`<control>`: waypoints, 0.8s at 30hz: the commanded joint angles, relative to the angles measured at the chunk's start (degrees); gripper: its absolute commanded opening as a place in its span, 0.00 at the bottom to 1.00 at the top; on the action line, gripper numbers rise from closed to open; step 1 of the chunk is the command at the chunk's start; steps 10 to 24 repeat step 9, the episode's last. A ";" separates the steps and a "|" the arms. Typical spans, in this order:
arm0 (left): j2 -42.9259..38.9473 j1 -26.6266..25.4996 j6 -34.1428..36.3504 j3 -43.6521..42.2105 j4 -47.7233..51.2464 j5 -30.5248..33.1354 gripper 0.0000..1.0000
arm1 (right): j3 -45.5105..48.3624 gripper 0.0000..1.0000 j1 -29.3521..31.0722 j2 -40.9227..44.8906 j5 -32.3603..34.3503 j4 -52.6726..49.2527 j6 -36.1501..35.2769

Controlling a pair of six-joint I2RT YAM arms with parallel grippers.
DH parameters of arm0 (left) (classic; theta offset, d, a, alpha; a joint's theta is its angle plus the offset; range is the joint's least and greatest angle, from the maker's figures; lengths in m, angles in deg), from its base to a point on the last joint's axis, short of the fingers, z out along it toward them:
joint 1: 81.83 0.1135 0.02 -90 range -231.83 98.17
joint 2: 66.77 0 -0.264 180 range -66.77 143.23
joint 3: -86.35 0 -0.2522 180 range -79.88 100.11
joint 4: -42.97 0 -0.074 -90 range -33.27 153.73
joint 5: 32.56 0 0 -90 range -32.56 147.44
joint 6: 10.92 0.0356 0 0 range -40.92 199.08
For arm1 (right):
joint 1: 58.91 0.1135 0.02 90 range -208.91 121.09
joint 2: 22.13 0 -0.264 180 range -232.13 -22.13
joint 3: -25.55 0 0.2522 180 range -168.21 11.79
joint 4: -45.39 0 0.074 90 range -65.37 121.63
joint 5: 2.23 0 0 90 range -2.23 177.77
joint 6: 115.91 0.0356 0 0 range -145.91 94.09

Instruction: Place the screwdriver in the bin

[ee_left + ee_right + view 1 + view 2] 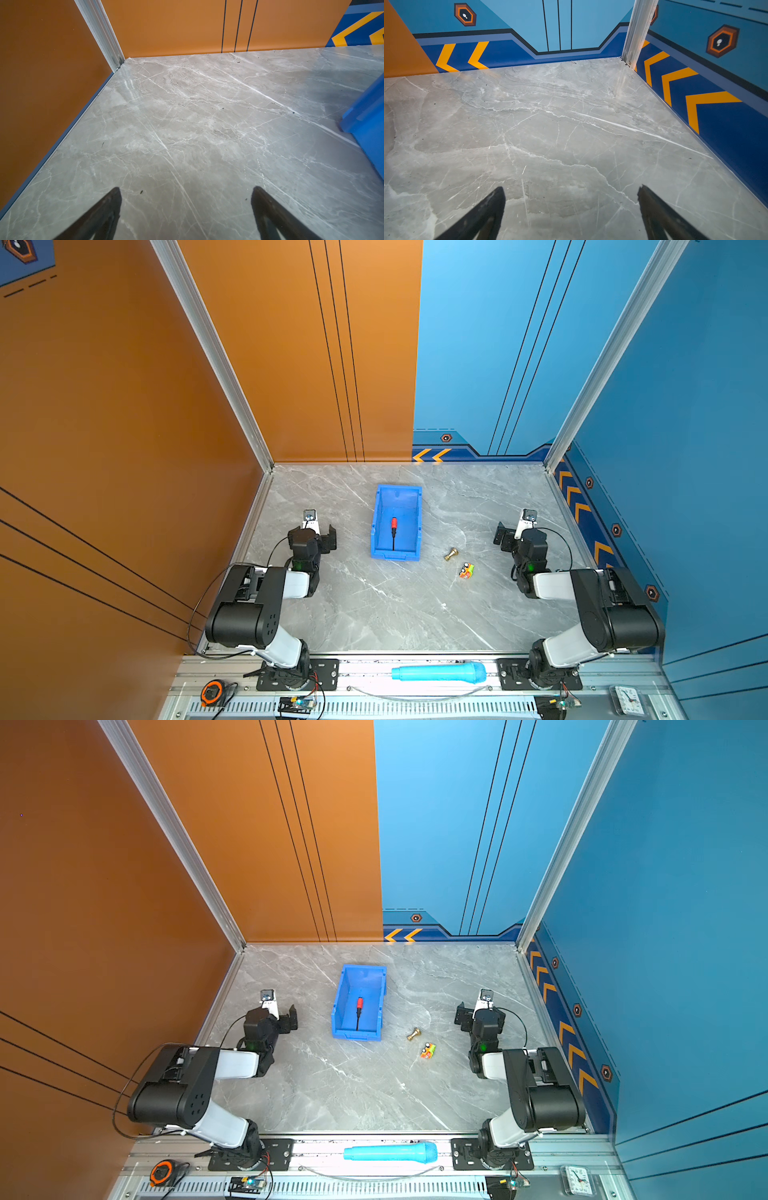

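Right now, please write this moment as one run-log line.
screwdriver: lying inside bin | left gripper: open, empty | right gripper: open, empty | task: looks done

One screwdriver (394,526), one bin (399,490), one fitting (451,553)

In the left wrist view the picture's edge cuts off the bin (367,128), leaving one corner and a wall, its inside unseen. In both top views the tip of the screwdriver (394,526) is too fine to tell whether it touches the bin's wall, and the colourful item (466,571) to the bin's right is too small to identify.
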 commanded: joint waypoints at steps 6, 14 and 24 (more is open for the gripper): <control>0.53 0.86 -0.37 -0.29 -1.16 -2.31 0.98 | 0.70 1.00 0.22 -0.67 2.29 2.17 -0.26; 0.21 0.40 -0.31 -0.63 -1.31 -1.61 0.98 | 0.80 1.00 -0.38 -0.59 1.14 2.31 0.11; 0.21 0.40 -0.31 -0.63 -1.31 -1.61 0.98 | 0.80 1.00 -0.38 -0.59 1.14 2.31 0.11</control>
